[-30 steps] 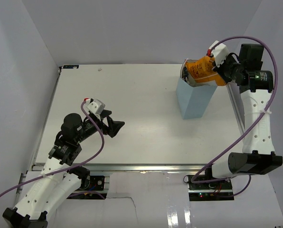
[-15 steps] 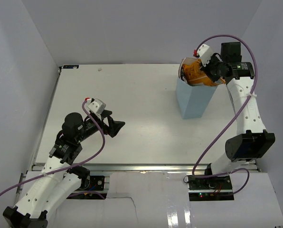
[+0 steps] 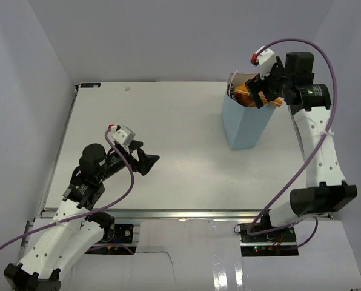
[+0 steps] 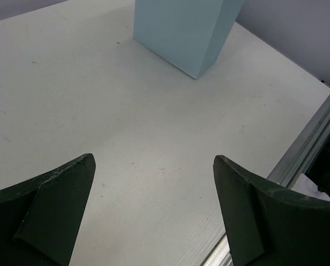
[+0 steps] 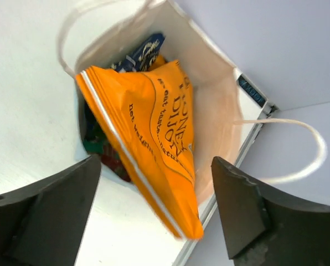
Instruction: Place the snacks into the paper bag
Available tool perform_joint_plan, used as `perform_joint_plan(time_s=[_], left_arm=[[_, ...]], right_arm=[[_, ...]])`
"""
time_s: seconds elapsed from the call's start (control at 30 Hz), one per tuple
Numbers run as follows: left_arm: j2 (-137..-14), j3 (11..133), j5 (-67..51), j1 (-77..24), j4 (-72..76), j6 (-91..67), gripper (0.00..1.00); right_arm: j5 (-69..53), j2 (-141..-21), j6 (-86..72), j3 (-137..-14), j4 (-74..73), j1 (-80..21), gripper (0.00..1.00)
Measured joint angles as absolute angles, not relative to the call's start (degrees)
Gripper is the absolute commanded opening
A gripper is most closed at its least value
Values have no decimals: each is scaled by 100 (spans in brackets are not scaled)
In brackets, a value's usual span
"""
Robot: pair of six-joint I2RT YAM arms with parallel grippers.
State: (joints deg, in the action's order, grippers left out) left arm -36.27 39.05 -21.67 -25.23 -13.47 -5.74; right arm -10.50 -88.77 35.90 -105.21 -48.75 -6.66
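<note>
The right gripper (image 3: 260, 92) is hovering just above the mouth of the light-blue paper bag (image 3: 244, 127), its jaws standing apart and holding nothing. Directly beneath it, the long orange chip bag (image 5: 154, 127) is leaning tilted inside the opening, one end poking past the rim, with a dark blue packet (image 5: 140, 52) tucked behind it. The chip bag is probably light, puffy and slippery, with breakable contents, so the flat crimped end seam is looking like the safest place to pinch. The paper bag seems thin-walled and easy to tip. Well away, the left gripper (image 4: 154, 160) is hanging with jaws apart and nothing between them over the white counter (image 3: 168, 121).
</note>
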Motion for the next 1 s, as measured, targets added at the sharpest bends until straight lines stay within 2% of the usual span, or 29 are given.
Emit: perform_joint_plan(time_s=[0.17,0.3,0.4,0.43,0.47,0.57,0.77,1.0], left_arm=[[-3610,3905,-2167,-2523,-1347,-554,98],[-3564,3905,-2165,-2523,-1347,-545,98],[-3551,3905,-2167,-2523,-1347,-541,98],[-3555,3905,-2167,-2523,-1347,-541,98],[-3559,3905,-2165,-2523,-1347,-541,98],[-3583,3905,-2165,-2523,-1347,-539,98],[-3618,3905,-2167,-2523,-1347,-539,98],[-3760,3905,-2200,-2523,-1350,-537,98]], right_arm=[[-1240,-7607,3074,-10447,-4598,-572,92],[-1492,-6259,2729,-9542,-4171,-532,95],[-1669,-5478,2683,-8628,-3804,-537,91],[-1712,-5441,2707,-8512,-3793,-537,88],[-1767,-5522,2773,-8477,-3787,-537,80],[-1820,-6097,3015,-8464,-3636,-537,72],[-1629,-7220,3605,-8276,-3518,-537,70],[-1417,-7349,3981,-8272,-3260,-537,61]])
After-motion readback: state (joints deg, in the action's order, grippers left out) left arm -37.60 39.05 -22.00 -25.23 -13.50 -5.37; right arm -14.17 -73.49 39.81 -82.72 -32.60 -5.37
